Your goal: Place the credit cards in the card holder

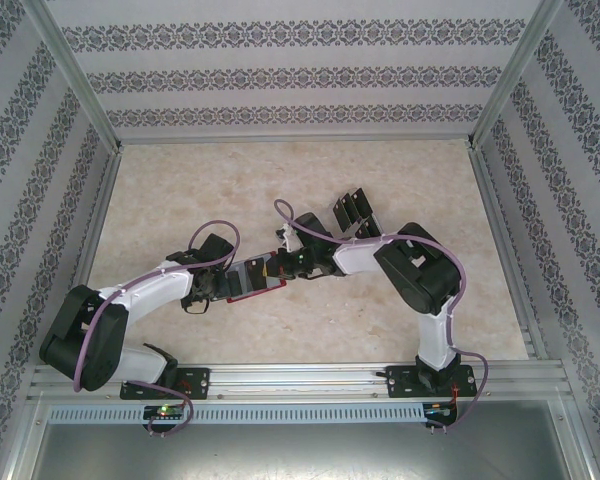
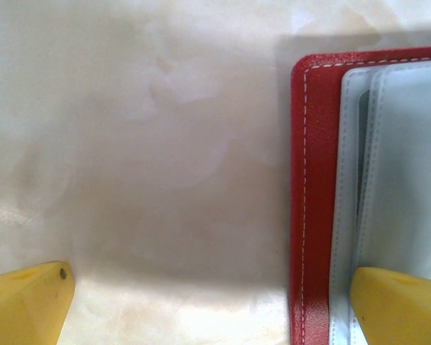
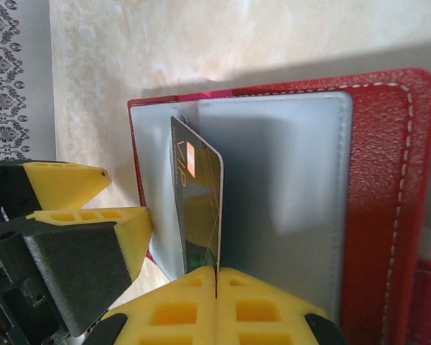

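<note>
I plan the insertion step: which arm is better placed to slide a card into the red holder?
Right. The right tool is shut on a black card held on edge over the sleeves of the open card holder. The left tool is open, without a card.

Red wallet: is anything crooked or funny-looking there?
Only the black card. It stands on its edge, tilted, over the clear pockets of the open red wallet, pinched in the right gripper rather than lying flat. I can't tell if its far end is in a pocket yet. Nothing looks torn or spilled.
</note>
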Tool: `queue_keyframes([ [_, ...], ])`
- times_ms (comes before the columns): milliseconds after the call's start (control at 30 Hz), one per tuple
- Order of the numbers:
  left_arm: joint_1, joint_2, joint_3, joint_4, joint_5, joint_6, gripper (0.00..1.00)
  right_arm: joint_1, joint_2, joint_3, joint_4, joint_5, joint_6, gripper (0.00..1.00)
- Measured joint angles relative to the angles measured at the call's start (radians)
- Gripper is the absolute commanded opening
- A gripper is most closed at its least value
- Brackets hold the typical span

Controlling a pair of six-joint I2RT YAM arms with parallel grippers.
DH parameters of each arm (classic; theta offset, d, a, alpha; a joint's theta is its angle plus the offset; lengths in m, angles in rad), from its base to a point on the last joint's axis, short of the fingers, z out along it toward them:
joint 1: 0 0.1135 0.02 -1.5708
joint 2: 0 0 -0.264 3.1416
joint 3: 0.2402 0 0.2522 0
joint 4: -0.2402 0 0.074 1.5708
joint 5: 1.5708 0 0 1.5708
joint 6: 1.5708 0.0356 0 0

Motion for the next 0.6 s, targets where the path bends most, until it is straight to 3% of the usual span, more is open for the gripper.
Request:
queue_keyframes([
  [600,0.000,0.005,0.000,0.004,0.003,0.000,1.00,-0.021,0.013,0.008,-0.054,-0.026,-0.019,0.00],
])
